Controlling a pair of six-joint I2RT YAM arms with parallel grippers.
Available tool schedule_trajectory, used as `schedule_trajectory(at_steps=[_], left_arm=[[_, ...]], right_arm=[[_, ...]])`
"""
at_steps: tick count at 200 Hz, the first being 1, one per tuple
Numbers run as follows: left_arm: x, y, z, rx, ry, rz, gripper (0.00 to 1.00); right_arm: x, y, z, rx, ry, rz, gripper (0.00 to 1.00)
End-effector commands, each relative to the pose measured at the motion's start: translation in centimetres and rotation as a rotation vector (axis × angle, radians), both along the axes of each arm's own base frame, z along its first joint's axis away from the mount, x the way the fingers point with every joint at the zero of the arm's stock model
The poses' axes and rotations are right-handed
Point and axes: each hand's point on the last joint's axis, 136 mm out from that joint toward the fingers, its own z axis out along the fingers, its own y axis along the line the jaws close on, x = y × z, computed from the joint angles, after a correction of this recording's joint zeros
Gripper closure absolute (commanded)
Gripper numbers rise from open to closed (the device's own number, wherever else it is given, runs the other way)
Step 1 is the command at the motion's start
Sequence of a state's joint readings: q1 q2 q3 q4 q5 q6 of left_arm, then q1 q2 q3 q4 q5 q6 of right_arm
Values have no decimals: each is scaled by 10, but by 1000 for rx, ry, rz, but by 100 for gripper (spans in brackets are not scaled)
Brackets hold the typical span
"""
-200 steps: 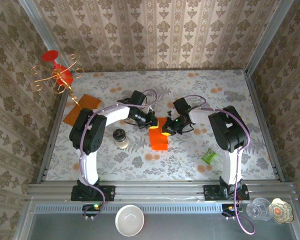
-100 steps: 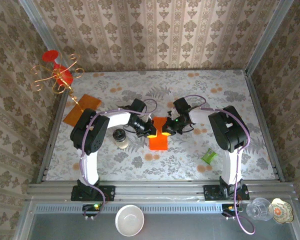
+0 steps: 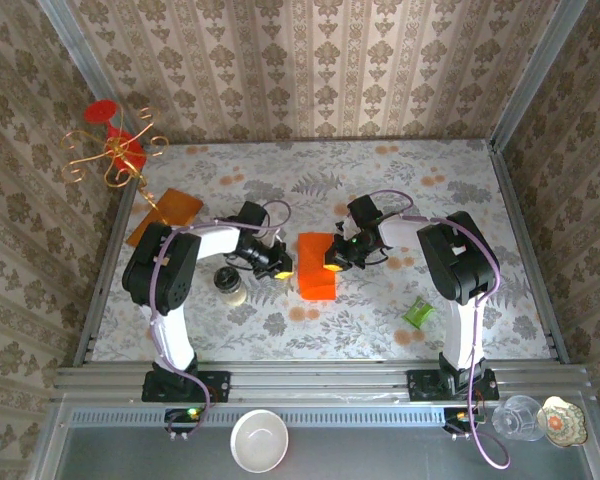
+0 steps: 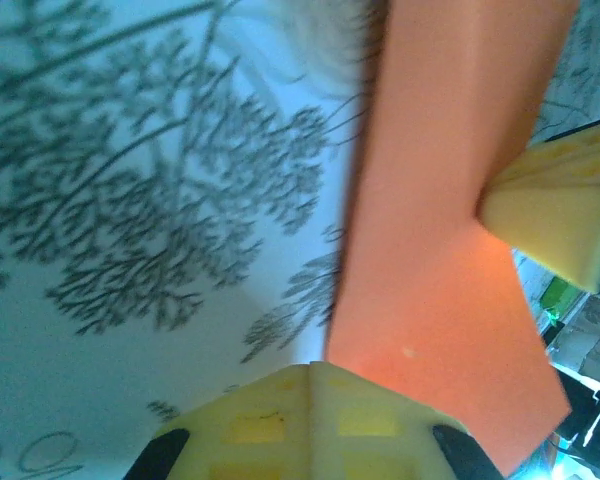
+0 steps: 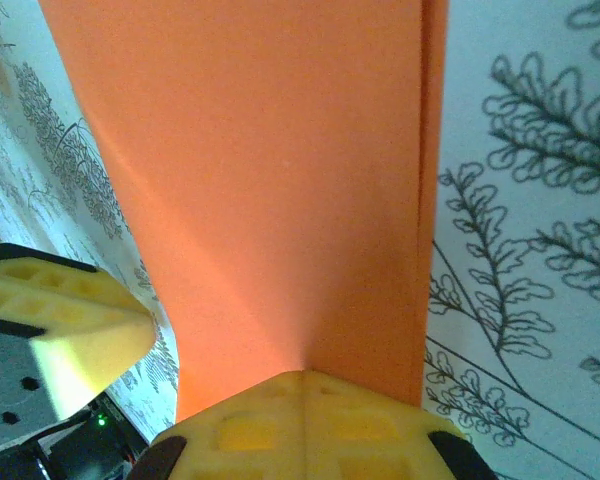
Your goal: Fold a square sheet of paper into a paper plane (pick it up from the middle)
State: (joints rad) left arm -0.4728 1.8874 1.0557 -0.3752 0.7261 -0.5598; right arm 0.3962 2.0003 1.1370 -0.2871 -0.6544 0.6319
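The square sheet of paper point(image 3: 314, 274) is bright red-orange and folded into an upright rectangle at the table's middle. My right gripper point(image 3: 332, 263) is at its right edge. In the right wrist view the sheet point(image 5: 280, 180) rises and puckers into the shut tips of the right gripper point(image 5: 302, 375), with a folded strip along its right side. My left gripper point(image 3: 283, 264) is shut just off the sheet's left edge. In the left wrist view the left gripper point(image 4: 311, 368) has its tips against that edge of the paper point(image 4: 440, 200), nothing visibly between them.
A duller amber-orange sheet point(image 3: 165, 212) lies at the far left under a gold wire stand point(image 3: 115, 150). A small jar point(image 3: 230, 282) stands by the left arm. A green packet point(image 3: 417, 313) lies right of centre. A white bowl point(image 3: 259, 440) and a glass point(image 3: 520, 415) sit on the front ledge.
My left gripper has drawn back to the left, off the paper it was over. More of the sheet now shows. The right gripper has stayed in place.
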Motion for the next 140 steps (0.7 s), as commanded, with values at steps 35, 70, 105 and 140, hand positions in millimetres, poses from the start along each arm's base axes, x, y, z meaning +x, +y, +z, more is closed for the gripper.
schedule_trajectory(at_steps=[35,70,105,140], left_arm=[[-1,-55,35,-60,-82,-106,96],[-22,-52,0,-13,-10,-102,97],[-44,-30,-22,63,38,-88,97],[-56,3,-34,157,58,-38,98]], right_arm=[[-38,-76,-83,-376,169,-101,97],[-37,-77,-84,-376,170,-100,97],[-37,-78,-86,-379,173,-102,97],[-37,-79,-86,-380,174,-103,97]])
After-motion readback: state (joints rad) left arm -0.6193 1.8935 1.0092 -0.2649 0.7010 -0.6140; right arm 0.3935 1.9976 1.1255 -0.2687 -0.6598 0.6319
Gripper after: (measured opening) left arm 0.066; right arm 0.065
